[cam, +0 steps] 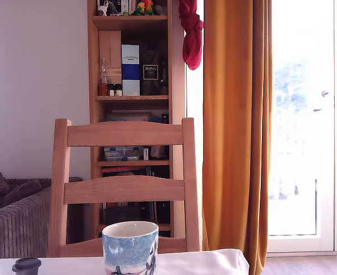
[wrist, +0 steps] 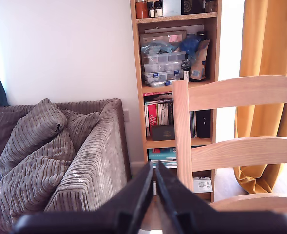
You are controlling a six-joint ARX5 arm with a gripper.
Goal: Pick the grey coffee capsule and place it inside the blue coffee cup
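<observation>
The grey coffee capsule (cam: 26,266) stands at the bottom edge of the exterior view, on the white table (cam: 202,262) toward that view's left. The blue coffee cup (cam: 130,247) stands upright to its right, mottled blue and white with a cream rim, and what lies inside it is hidden. No part of the arm appears in the exterior view. In the wrist view, my gripper (wrist: 153,168) is raised and points out at the room, its black fingers (wrist: 139,195) pressed together with nothing between them. Neither capsule nor cup appears in the wrist view.
A wooden chair (cam: 125,189) stands just behind the table. Beyond it are a bookshelf (cam: 133,86), an orange curtain (cam: 237,126) and a grey corduroy sofa (wrist: 60,161) with cushions.
</observation>
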